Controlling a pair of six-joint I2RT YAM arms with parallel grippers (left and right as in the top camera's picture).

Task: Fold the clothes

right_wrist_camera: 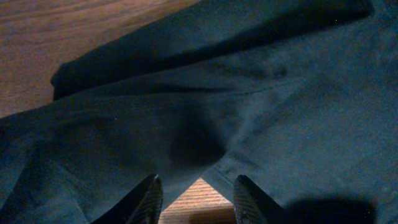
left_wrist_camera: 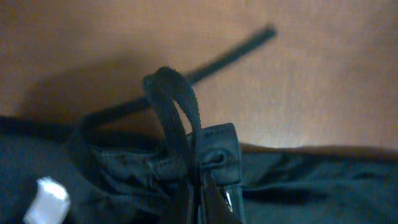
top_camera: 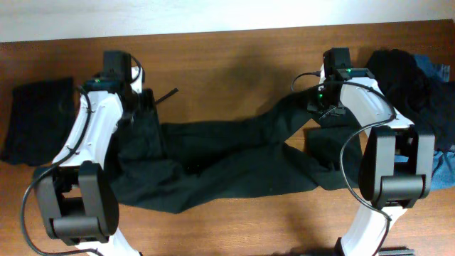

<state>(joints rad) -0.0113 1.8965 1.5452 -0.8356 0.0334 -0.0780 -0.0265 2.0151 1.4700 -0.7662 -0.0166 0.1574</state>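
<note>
Overhead: both prs of fingers hidden under the two white robot arms (top_camera: 96, 135). Waist end of the long black fabric trousers (top_camera: 213, 167) partly under the left one. Heap of black fabric garments (top_camera: 398, 78) & crumpled blue cloth piece (top_camera: 432, 71) cut by R edge. L wrist view: left fingers (left_wrist_camera: 208, 205) cut off at bottom, blurred; small white tag (left_wrist_camera: 46, 199) unreadable. R wrist view: right fingers (right_wrist_camera: 149, 199), only tips in frame.

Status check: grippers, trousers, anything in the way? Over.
Left gripper shut on black trousers at waistband. Right gripper open, over a leg edge. Trousers sprawled, unfolded. Nothing blocking; dark piece far left, clothes pile far right.
</note>
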